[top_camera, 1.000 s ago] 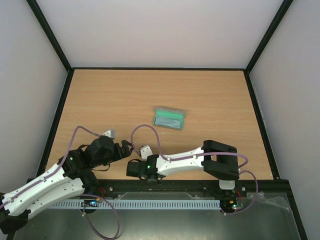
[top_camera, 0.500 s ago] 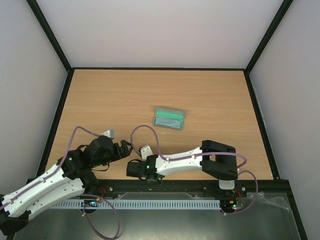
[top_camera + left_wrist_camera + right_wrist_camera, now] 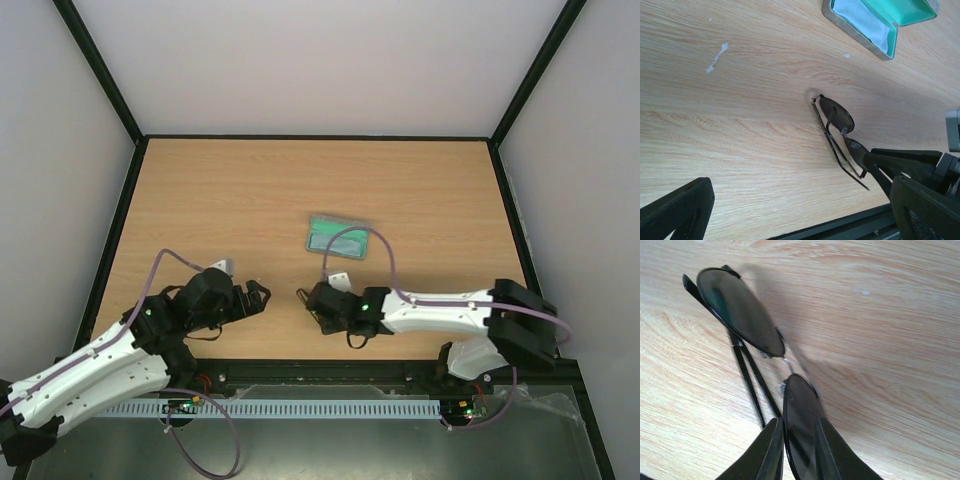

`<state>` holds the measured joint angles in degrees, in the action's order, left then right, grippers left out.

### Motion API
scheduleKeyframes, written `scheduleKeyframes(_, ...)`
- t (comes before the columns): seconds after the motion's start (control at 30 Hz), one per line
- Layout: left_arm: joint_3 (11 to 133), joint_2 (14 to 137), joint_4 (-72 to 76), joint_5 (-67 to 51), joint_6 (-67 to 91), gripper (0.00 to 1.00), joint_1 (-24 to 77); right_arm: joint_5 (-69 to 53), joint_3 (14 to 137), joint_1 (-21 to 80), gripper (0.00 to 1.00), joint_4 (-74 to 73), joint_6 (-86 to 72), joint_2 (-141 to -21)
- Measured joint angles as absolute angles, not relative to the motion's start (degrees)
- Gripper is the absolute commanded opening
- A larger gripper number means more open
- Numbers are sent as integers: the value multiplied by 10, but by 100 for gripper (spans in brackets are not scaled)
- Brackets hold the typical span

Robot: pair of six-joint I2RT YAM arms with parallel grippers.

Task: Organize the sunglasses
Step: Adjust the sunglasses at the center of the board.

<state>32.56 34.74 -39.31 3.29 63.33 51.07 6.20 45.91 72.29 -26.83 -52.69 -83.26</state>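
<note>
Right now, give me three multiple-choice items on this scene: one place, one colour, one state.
1. The case is: A open; B shut; C upside down.
2. Case lining colour? A red; B yellow; C green.
3. Where are the sunglasses? A inside the case; B held in the right fingers; C lying loose, untouched.

Key: A, the lid is folded back and the cloth inside is visible. C, the inner walls show green. B, the right wrist view shows both fingers pinching one lens.
</note>
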Motion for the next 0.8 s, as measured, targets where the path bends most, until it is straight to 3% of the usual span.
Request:
scheduleKeyframes(0.33,338,404,-366,23,622,99,508,-59,328,628,23,-159,-522,-708)
scheduleKeyframes(0.8,347,453,-335,10,618,99,508,-176,256,537,19,-97,-513,-640)
